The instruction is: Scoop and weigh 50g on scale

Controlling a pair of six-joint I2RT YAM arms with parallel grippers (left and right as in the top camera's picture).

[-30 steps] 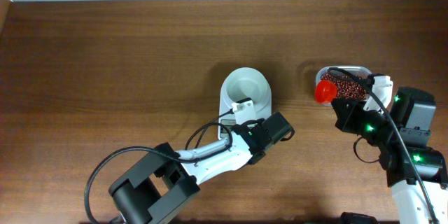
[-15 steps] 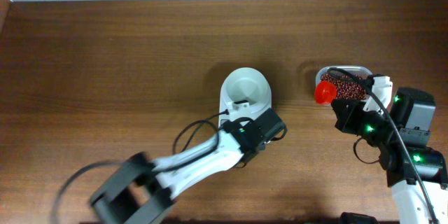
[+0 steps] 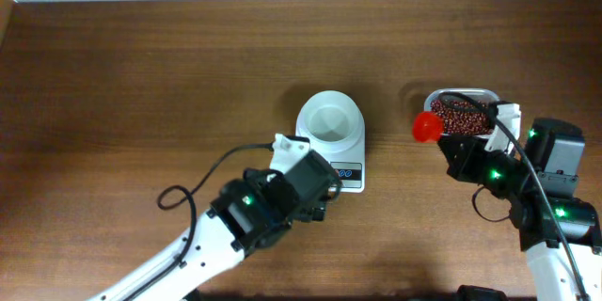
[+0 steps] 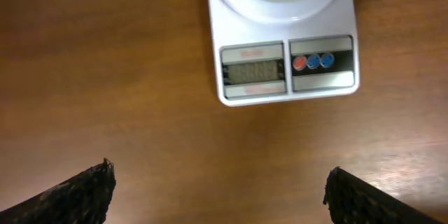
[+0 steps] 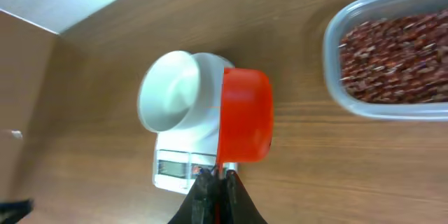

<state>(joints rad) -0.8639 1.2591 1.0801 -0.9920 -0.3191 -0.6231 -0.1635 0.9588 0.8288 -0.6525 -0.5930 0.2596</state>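
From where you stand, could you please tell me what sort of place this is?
Likely a robot workbench set up for weighing: a plain wooden table, a small digital scale and a clear tub of red beans.

Open table [image 3: 141,75] left of the scale [image 3: 331,130], narrow gap to bean tub [image 3: 466,113] (red scoop [image 3: 428,126] at its tub end).

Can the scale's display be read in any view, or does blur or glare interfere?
Overhead: evenly lit and sharp, but the display on the scale is hidden by the left gripper. Left wrist: no glare, yet the display is blurred, digits illegible. Right wrist: the red scoop sits close to the lens and hides part of the scale; the display is small and soft.
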